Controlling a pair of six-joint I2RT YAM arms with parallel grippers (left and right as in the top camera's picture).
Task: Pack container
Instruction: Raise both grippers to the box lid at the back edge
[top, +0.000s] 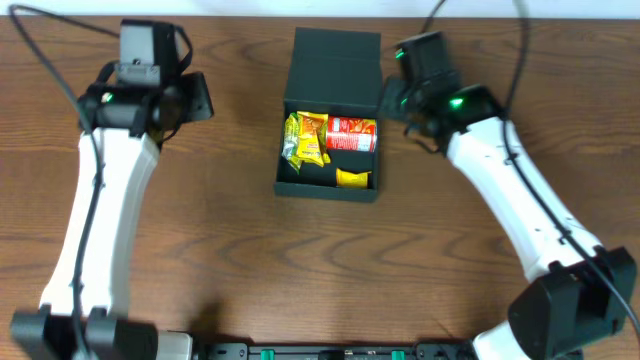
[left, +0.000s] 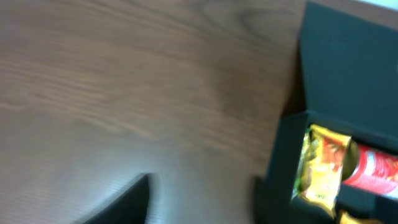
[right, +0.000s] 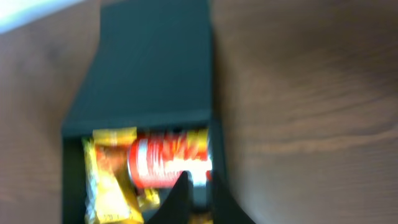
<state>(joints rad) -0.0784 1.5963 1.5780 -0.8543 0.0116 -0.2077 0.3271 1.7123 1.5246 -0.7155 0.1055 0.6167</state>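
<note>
- Container (top: 327, 188), centre frame, holds snack packets (top: 305, 138); lid (top: 333, 62) open, so closing likely remains.
- Right hand (right: 198, 186) clenched, nothing visibly held; left hand (top: 195, 97), upper left: cannot tell.

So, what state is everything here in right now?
container: open, lid flapped back, partly filled
red cylinder: lying sideways inside
yellow packets: inside, beside it
left end effector: blurred, open or shut unclear
right end effector: shut, above the container

No text readable on container (top: 333, 60) or packets (top: 305, 140); blurred
</note>
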